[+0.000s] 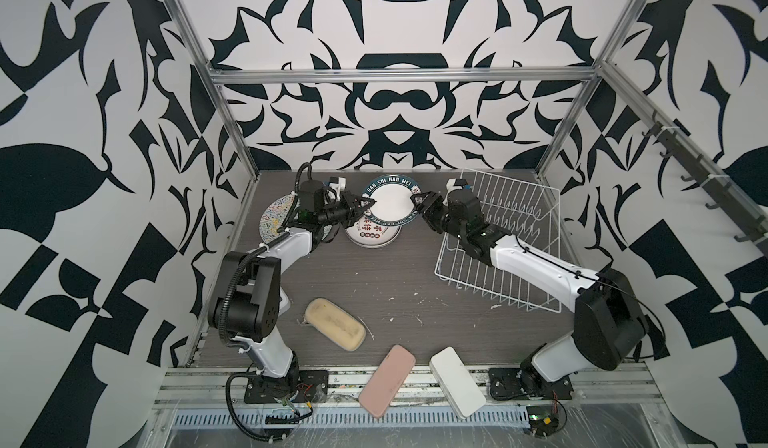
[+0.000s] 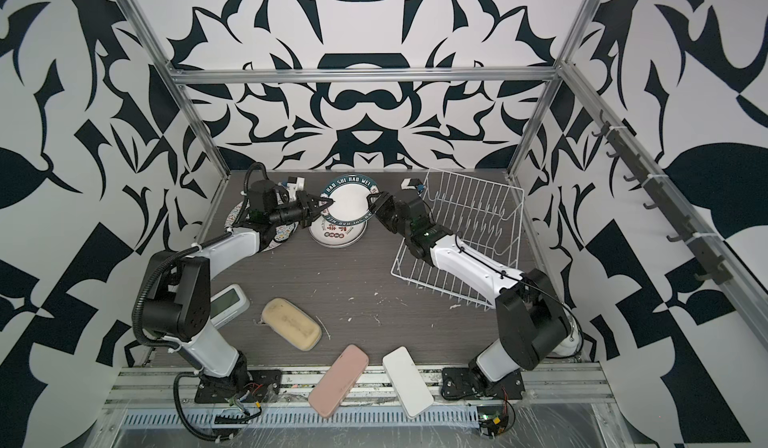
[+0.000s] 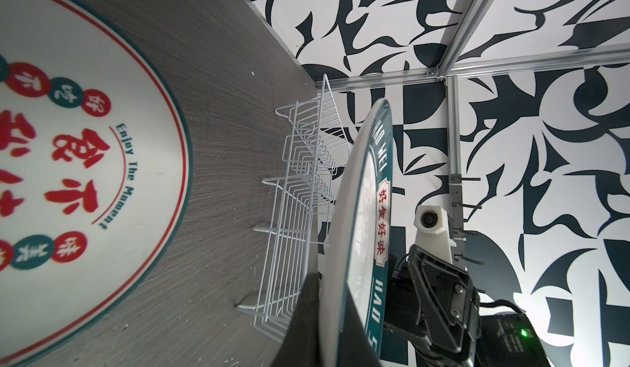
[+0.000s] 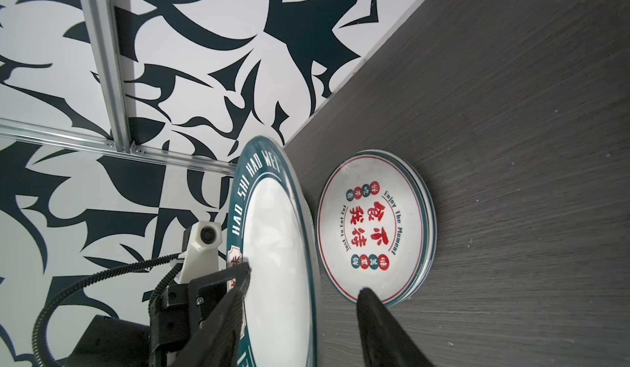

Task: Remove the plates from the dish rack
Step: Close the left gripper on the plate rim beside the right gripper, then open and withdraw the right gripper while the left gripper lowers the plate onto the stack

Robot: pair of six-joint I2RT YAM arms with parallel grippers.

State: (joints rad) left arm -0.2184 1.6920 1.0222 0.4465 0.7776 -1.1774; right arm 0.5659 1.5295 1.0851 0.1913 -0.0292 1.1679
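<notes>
We hold the lettered plate tilted above the desk, just beside the rack. The left hand pinches its rim on the side away from the rack. The right hand, on the rack side, stands spread about the rim, apparently without contact. A plate stack lies on the desk below, clear of the rack.

The plate at upper centre looks glossy glazed ceramic, like the stack just below it. The rack at right is smooth white-coated wire. The table is matt grey wood grain, scuffed. The rails are satin metal.
</notes>
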